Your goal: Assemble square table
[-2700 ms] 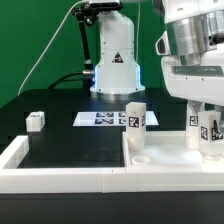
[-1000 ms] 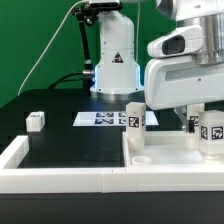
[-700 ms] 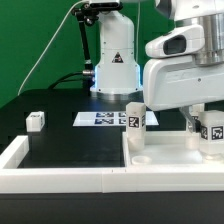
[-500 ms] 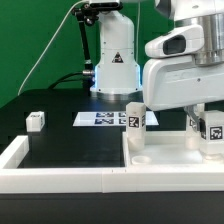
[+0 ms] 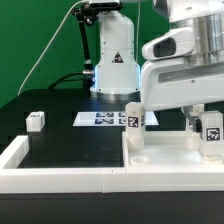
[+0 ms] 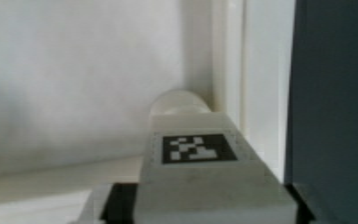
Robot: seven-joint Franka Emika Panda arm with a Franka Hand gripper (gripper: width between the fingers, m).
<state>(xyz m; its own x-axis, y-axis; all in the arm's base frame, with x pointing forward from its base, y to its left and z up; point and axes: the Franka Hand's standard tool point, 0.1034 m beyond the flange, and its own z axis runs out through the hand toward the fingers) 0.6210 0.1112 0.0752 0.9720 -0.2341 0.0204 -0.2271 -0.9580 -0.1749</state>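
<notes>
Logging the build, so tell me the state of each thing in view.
gripper: shut on the outer leg
outer leg: upright, gripped
middle leg: upright on the slab, free
slab: flat on the table
small white part: lying alone, untouched

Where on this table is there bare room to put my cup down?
The black surface between the lone leg, the marker board and the front wall is bare. The exterior view's right is crowded: slab, standing legs, the arm above.
</notes>
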